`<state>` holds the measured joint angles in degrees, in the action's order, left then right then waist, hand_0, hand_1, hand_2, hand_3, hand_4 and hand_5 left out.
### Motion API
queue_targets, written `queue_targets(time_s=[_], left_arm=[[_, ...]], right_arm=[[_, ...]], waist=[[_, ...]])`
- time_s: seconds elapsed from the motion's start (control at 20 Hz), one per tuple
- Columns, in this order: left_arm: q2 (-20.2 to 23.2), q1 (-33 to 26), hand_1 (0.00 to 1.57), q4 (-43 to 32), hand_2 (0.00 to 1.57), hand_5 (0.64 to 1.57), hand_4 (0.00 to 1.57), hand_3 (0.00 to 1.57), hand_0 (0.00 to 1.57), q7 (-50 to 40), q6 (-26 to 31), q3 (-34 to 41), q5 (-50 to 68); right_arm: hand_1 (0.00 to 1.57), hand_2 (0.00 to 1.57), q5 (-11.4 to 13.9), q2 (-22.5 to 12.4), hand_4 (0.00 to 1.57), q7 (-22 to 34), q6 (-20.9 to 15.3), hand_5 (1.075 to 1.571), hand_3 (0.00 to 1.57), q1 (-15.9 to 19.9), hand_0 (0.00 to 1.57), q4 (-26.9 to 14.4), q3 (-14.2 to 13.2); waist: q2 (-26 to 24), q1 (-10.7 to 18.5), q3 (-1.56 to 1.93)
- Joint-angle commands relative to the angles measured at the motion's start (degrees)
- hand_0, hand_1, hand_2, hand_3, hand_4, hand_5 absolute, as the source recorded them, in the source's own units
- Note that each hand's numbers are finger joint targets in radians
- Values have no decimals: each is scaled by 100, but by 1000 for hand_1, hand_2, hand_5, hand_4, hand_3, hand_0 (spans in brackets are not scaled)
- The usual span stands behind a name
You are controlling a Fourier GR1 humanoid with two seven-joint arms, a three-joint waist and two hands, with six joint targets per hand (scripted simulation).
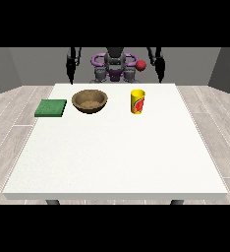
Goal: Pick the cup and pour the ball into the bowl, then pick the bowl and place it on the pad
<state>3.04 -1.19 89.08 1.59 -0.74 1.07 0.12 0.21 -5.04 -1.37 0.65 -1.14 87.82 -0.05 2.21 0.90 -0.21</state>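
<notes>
A yellow cup with red markings (137,101) is standing upright on the white surface (117,152), beside a brown wooden bowl (90,101) and a green square pad (51,108). Both hands (71,73) (160,72) are hanging behind the surface's far edge; I cannot tell how their fingers lie.

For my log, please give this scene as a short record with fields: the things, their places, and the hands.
table: white
pad: green, flat, at the view's left
bowl: brown, upright, right of the pad, apart from it
cup: yellow, upright, right of the bowl
ball: red, seen above the cup near the robot's body
hands: both hang behind the table's far edge, holding nothing
</notes>
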Motion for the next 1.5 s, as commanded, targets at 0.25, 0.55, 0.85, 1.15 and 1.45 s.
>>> queue_targets(time_s=[0.25, 0.55, 0.85, 1.15, 1.45], left_arm=[[282, 124, 0, 669, 0, 1524, 0, 0, 0, -534, 85, 3, 12], [-297, -732, 0, 1622, 0, 1521, 0, 0, 0, -215, -660, -1617, 809], [-66, 100, 0, 1639, 0, 1453, 0, 0, 0, -113, -428, -1095, 514], [-18, 1066, 0, 618, 0, 1335, 0, 0, 0, 713, -562, -708, 49], [579, 1866, 0, -304, 0, 1255, 0, 0, 0, 1246, -269, 205, 249]], right_arm=[[0, 0, -36, -284, 0, 546, 31, 1568, 0, 34, 0, 621, -95], [0, 0, -745, -92, 0, 57, 83, 1566, 0, -201, 0, 604, -663], [0, 0, -393, 157, 0, -410, -92, 1566, 0, 386, 0, 429, -373], [0, 0, -636, -7, 0, -592, 151, 1566, 0, 1197, 0, 111, -554], [0, 0, -781, -341, 0, -972, 406, 1560, 0, 1650, 0, -204, -869]], waist=[[-1614, -108, 22], [-1509, 127, 23], [-516, 133, 21], [535, -115, 21], [1193, -326, 19]])
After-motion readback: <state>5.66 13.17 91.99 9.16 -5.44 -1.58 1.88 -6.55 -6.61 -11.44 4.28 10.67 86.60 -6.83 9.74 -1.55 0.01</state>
